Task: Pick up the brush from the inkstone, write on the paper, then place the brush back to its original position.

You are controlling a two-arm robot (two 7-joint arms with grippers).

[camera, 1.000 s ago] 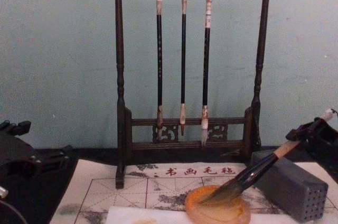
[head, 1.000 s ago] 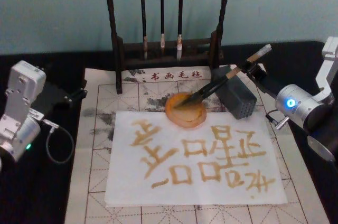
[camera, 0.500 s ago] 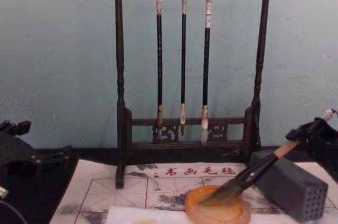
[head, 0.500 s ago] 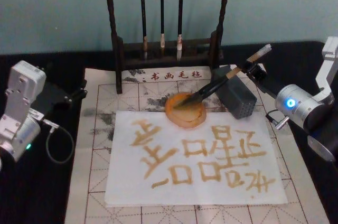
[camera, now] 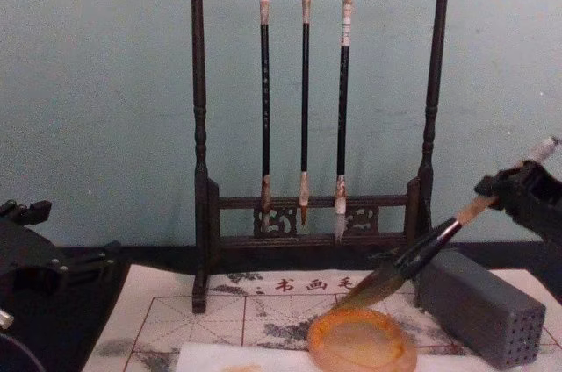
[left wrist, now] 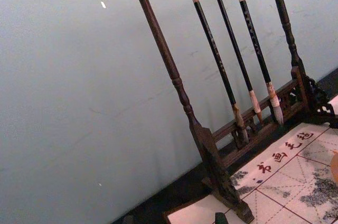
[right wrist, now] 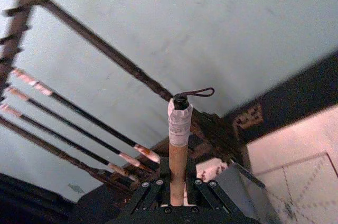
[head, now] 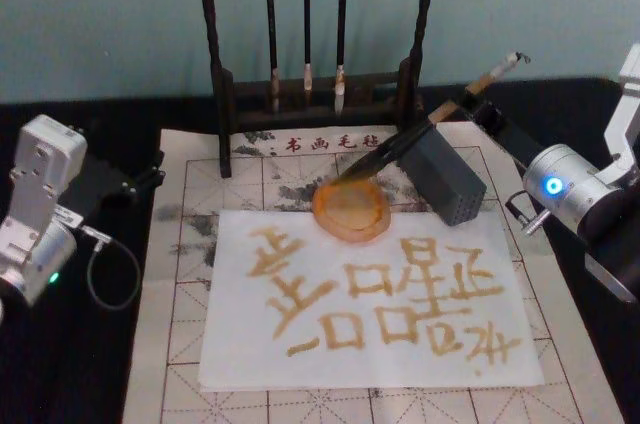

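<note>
The brush slants above the table, with my right gripper shut on its tan upper handle. Its dark tip hangs just over the far rim of the inkstone, an orange dish at the paper's back edge. From the chest, the brush points down-left from the right gripper, its tip slightly above the inkstone. The right wrist view shows the handle with its whitish end beyond the jaws. The white paper carries several golden-brown characters. My left gripper is parked at the mat's left edge.
A grey block with small holes lies right of the dish, under the brush. A dark wooden rack with three thin hanging brushes stands at the back. The gridded felt mat lies under the paper.
My right gripper has risen with the brush. The tip has come up out of the dish and now hangs above its far rim.
</note>
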